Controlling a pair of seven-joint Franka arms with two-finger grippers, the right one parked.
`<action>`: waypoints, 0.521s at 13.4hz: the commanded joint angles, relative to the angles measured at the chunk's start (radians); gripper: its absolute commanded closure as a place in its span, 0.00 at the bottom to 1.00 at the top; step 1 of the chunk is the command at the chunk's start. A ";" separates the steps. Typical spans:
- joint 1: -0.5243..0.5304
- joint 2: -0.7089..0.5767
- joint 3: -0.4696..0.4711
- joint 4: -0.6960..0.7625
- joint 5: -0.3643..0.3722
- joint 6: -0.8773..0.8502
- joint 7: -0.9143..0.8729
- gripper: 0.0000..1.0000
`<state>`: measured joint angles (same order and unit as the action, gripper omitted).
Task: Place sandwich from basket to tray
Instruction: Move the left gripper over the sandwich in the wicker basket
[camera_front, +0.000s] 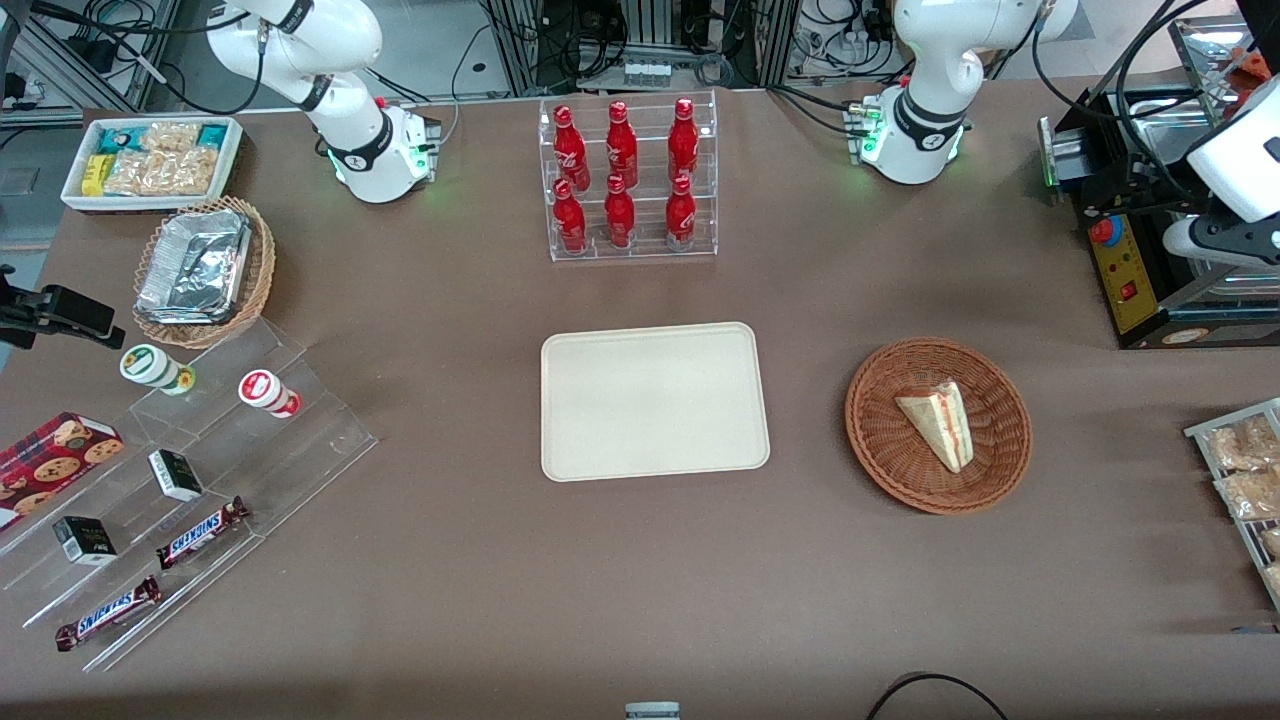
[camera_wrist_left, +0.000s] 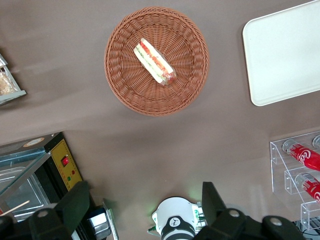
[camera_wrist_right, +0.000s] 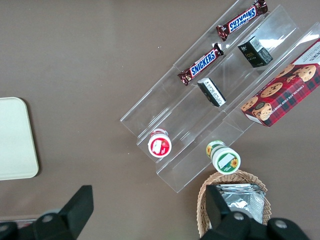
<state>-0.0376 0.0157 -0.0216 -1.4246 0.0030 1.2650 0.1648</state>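
The gripper (camera_wrist_left: 142, 212) hangs high above the brown table (camera_front: 640, 560), its two dark fingers (camera_wrist_left: 75, 202) spread wide with nothing between them; it is held well above the basket (camera_wrist_left: 125, 87), looking straight down, near the working arm's end of the table; the sandwich (camera_wrist_left: 154, 61) lies on its side in the middle of the basket, filling edge showing red and green, untouched; the tray (camera_front: 655, 401) sits bare at the table's centre, beside the basket and apart from it, with open table between them; a clear rack of red bottles (camera_front: 628, 175) stands farther from the front camera than the tray; a black machine (camera_front: 1140, 250) with a yellow panel stands near the basket; snack packets (camera_front: 1240, 470) lie at the table edge; toward the parked arm's end are a foil-lined basket (camera_front: 205, 270), clear steps with chocolate bars (camera_front: 200, 532) and a cookie box (camera_front: 55, 455).
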 joint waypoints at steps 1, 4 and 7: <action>-0.013 -0.006 0.008 0.001 0.011 0.016 -0.014 0.00; -0.011 0.015 0.009 -0.034 0.006 0.045 -0.021 0.00; -0.011 -0.017 0.009 -0.244 0.000 0.238 -0.021 0.00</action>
<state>-0.0376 0.0278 -0.0201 -1.5390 0.0033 1.4005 0.1611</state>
